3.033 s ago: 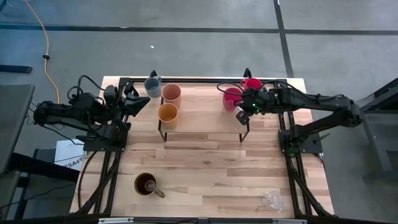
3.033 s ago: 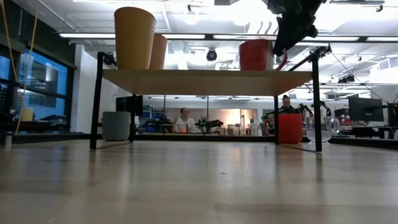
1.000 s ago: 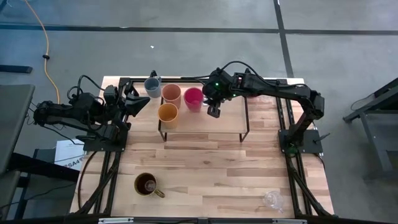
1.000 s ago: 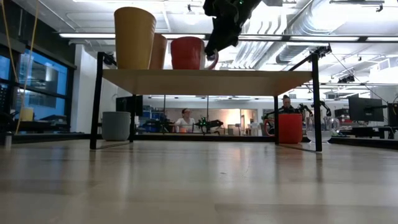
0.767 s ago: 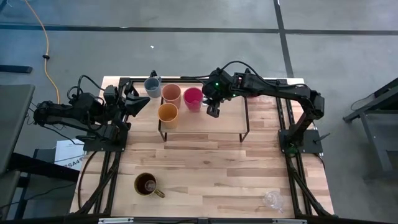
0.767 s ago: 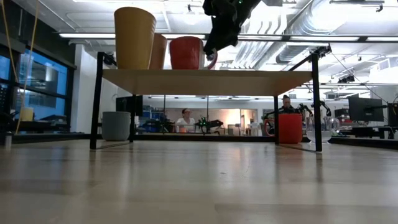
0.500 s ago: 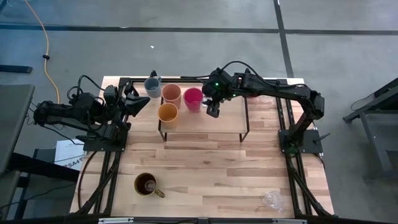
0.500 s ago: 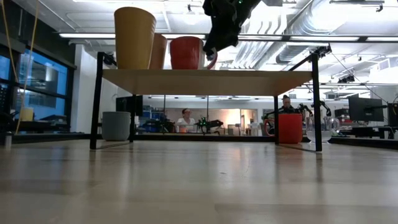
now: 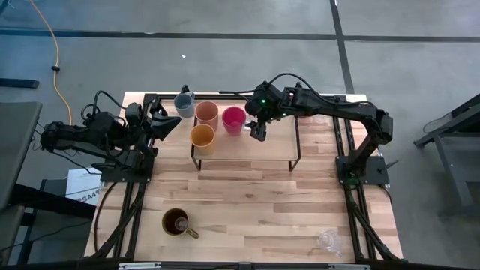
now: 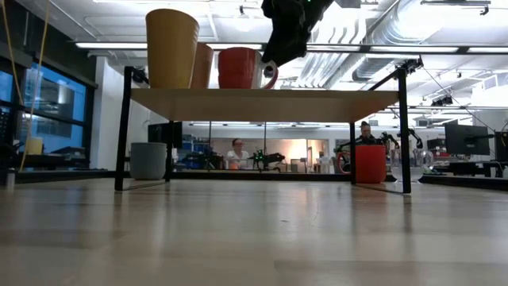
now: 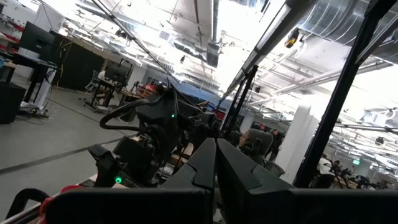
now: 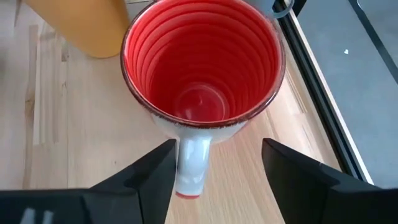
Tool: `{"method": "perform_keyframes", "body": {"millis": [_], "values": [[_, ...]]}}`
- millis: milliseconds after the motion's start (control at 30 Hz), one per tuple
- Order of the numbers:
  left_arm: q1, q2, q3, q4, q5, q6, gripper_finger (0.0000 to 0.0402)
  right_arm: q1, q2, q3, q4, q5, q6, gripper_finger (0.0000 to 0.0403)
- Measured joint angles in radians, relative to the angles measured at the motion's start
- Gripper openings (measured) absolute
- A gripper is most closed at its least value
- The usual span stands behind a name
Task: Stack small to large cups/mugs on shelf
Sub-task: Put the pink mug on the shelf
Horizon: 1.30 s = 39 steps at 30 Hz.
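On the shelf stand three cups on their bases: a peach tumbler, an orange-yellow cup and a red mug. My right gripper hovers open over the shelf, its fingers on either side of the red mug's handle. My left gripper is shut on nothing, raised left of the shelf. On the table stand a grey-blue mug, a dark-brown mug, a clear glass cup and a second red cup. My right gripper slants down at the red mug's handle from the table's right side. One finger stands close beside the handle; I cannot tell whether it touches. The other finger is clear of it. The mug stands upright on the shelf's plank.
Right of the red mug, the shelf's plank is bare up to its black end frame. The near half of the wooden table holds only the brown mug and the glass cup. People sit in the room behind.
My right gripper has opened at the red mug's handle and let it go, after carrying it left along the shelf. The mug has moved left to beside the peach tumbler, and its handle now shows free in the low view.
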Motion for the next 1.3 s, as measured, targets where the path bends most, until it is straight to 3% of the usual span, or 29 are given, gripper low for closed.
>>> {"method": "perform_keyframes", "body": {"millis": [567, 867, 1000, 1167, 1233, 1300], "values": [[0.0, 0.0, 0.0, -0.001, 0.0, 0.0, 0.0003, -0.019, -0.029, 0.005, -0.062, 0.028, -0.039, 0.0227], [0.0, 0.0, 0.0, -0.003, 0.0, 0.0, 0.0003, -0.012, -0.14, 0.003, -0.154, -0.019, -0.026, 0.0223], [0.0, 0.0, 0.0, -0.007, 0.0, 0.0, 0.0003, 0.002, -0.172, -0.069, -0.125, -0.04, 0.016, 0.0171], [0.0, 0.0, 0.0, -0.008, 0.0, 0.0, 0.0003, 0.024, -0.178, -0.255, 0.066, -0.052, 0.086, 0.0025], [0.0, 0.0, 0.0, -0.008, 0.0, 0.0, 0.0003, 0.024, -0.178, -0.317, 0.159, -0.055, 0.134, 0.0016], [0.0, 0.0, 0.0, -0.008, 0.0, 0.0, 0.0003, 0.027, -0.178, -0.355, 0.219, 0.021, 0.18, 0.0022]]}}
